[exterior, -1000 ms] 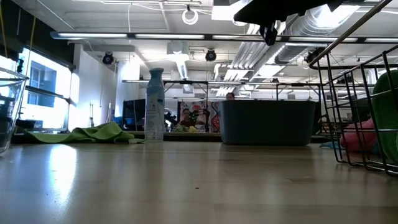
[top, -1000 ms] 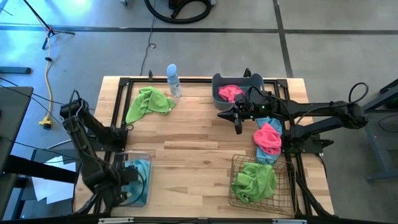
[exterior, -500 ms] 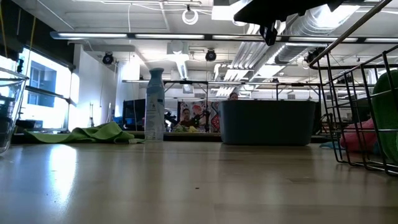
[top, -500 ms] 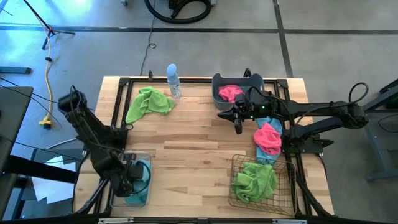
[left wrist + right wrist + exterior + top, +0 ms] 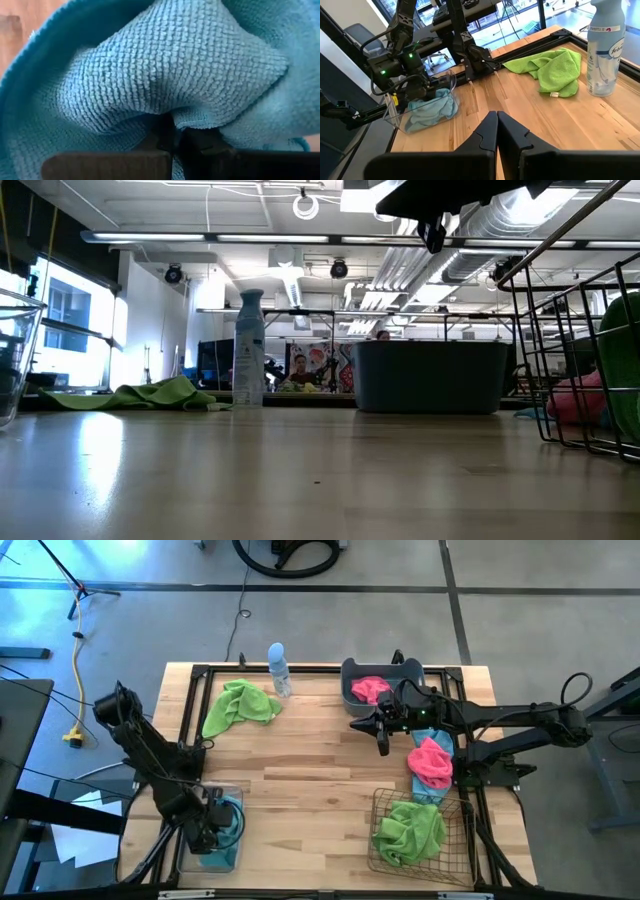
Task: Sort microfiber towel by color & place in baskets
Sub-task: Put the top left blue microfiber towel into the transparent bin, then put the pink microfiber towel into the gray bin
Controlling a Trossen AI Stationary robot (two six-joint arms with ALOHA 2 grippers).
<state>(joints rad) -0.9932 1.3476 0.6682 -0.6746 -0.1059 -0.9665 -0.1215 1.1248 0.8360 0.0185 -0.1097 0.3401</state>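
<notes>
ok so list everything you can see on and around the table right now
lime green towels: two; one loose at the far left of the table, one in the wire-mesh basket
pink towels: two; one in the dark grey-blue tub, one loose by the right edge
teal-blue towels: two; one in the clear bin, one under the loose pink one
spray bottle: one, clear with blue top, far edge
table: one, light wood
left tool: shut on the teal-blue towel in the clear bin
right tool: shut, empty, above the table near the tub
</notes>
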